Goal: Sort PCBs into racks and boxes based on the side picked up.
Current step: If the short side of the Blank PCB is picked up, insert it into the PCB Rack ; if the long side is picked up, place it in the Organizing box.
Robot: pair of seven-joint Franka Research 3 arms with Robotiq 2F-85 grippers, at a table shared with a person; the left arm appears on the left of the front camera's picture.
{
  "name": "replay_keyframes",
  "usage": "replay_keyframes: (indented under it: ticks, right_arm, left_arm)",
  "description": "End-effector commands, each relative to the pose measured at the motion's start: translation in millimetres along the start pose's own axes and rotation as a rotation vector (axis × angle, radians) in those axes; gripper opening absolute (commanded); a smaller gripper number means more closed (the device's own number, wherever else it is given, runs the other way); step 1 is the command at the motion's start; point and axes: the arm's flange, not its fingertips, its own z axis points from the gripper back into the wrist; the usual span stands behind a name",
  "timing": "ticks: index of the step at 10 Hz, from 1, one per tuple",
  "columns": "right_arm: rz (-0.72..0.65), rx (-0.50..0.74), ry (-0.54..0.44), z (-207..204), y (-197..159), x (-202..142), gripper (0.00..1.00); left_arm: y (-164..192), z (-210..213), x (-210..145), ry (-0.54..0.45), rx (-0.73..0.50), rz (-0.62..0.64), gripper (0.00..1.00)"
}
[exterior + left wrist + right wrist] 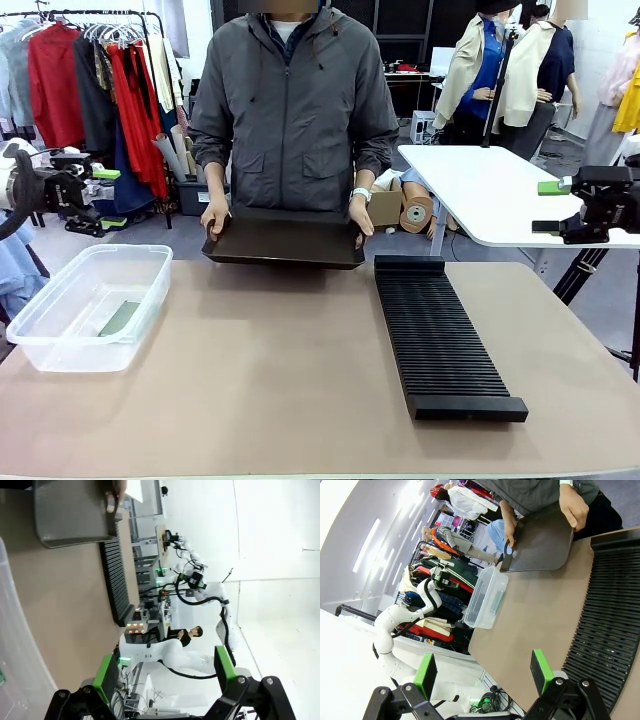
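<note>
One PCB [120, 318], pale green, lies flat inside the clear box [60, 345] at the table's left. The long black ribbed rack [440, 335] lies at the right, with no board standing in it. My left gripper [110, 198] hovers open off the table's left edge, behind the box. Its wrist view shows the green pads [105, 677] spread wide with nothing between them, beside the box wall [15, 670] and the rack [117, 580]. My right gripper [548, 207] hangs open off the right edge, and in its wrist view [483, 672] it is above the rack [610, 630].
A person stands at the far side with both hands [214, 215] on a flat smooth black tray [285, 243] at the table's far edge. A white table [490, 190] stands behind at right. The tan table surface [270, 370] lies bare between box and rack.
</note>
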Motion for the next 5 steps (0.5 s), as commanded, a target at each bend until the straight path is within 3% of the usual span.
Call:
replay_keyframes:
  ticks: [1, 2, 5]
  right_arm:
    - [0.005, 0.006, -0.003, -0.1, 2.0, 0.8, 1.00]
    - [0.005, 0.006, -0.003, -0.1, 2.0, 0.8, 1.00]
    - [0.005, 0.006, -0.003, -0.1, 2.0, 0.8, 1.00]
  left_arm:
    - [-3.3, -6.4, -7.5, 0.000, -0.045, 0.003, 1.00]
    - [-0.8, -8.9, -6.8, -0.003, 0.013, -0.041, 1.00]
    - [-0.7, -3.6, -0.5, 0.003, -0.019, 0.000, 1.00]
